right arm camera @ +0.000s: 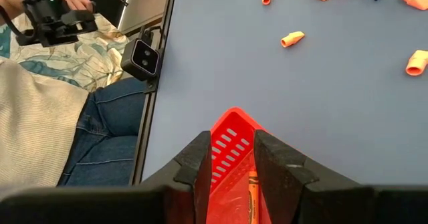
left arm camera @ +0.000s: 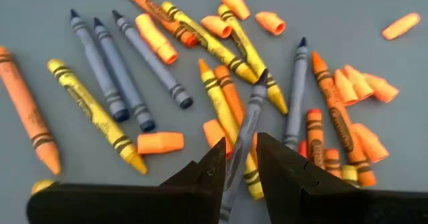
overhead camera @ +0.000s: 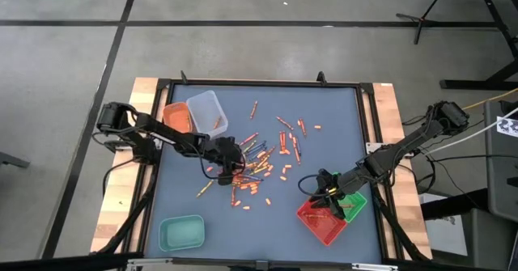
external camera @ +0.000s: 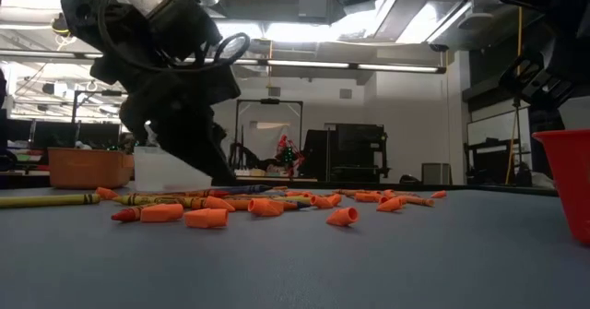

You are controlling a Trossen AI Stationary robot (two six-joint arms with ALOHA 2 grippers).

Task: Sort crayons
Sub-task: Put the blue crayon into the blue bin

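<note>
The crayons point(overhead camera: 257, 159) lie spread over the middle of the desk point(overhead camera: 340, 117), in one thick pile with strays around it. Most are orange, with many short eraser caps among them. They are all mixed up, so each one has to be picked out by color.

The left gripper point(overhead camera: 229, 167) is down low on the pile. Its fingers point(left arm camera: 281, 160) are part open around a blue-gray crayon point(left arm camera: 246, 127), which runs between the tips and pokes out in front. I think it is about to grip this one so it can lift it away from the orange and yellow ones crossing it.

The right gripper point(overhead camera: 326, 192) hangs over the red tray point(overhead camera: 322, 221), near the desk corner. Its fingers point(right arm camera: 271, 154) are a little apart with nothing between them. One orange crayon point(right arm camera: 253, 197) already lies in the red tray, so this looks like the drop spot.

I count five trays: red, green point(overhead camera: 356, 204), teal point(overhead camera: 180, 233), clear point(overhead camera: 206, 114) and orange point(overhead camera: 176, 114). There are two arms. By the left fingers I count five blue-gray crayons, three of them side by side point(left arm camera: 117, 67). The orange bits are too many to count.

A person in jeans point(right arm camera: 100, 130) sits by the desk edge.
</note>
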